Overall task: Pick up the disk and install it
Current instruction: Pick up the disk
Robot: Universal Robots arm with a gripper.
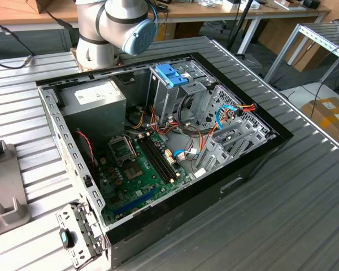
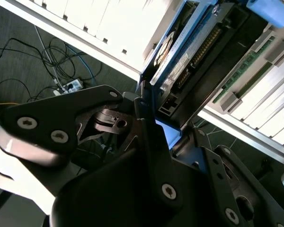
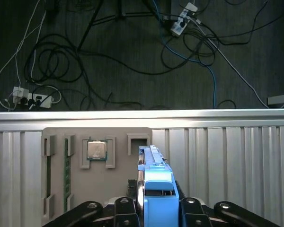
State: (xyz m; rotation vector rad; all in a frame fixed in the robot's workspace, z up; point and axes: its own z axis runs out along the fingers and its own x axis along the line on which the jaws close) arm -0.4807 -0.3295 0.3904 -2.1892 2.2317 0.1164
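While edge-on in the gripper (image 3: 156, 209), the disk (image 3: 154, 177), label (image 2: 176, 66) unreadable.

In the exterior view, the arm (image 1: 116, 25) is cut off by the frame's upper edge, and a grey tray (image 1: 3, 186) by the exterior view's left edge. In the first wrist view, the clamped end of the disk (image 3: 151, 165) is covered by the gripper (image 3: 155, 210). In the second wrist view, the disk's label (image 2: 180, 66) is blurred.

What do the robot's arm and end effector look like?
The arm is built of thick silver-grey cylindrical segments, with a round light-blue cap on one joint. In both wrist views the end effector is matte black: flat, rounded linkage plates joined by silver screws.
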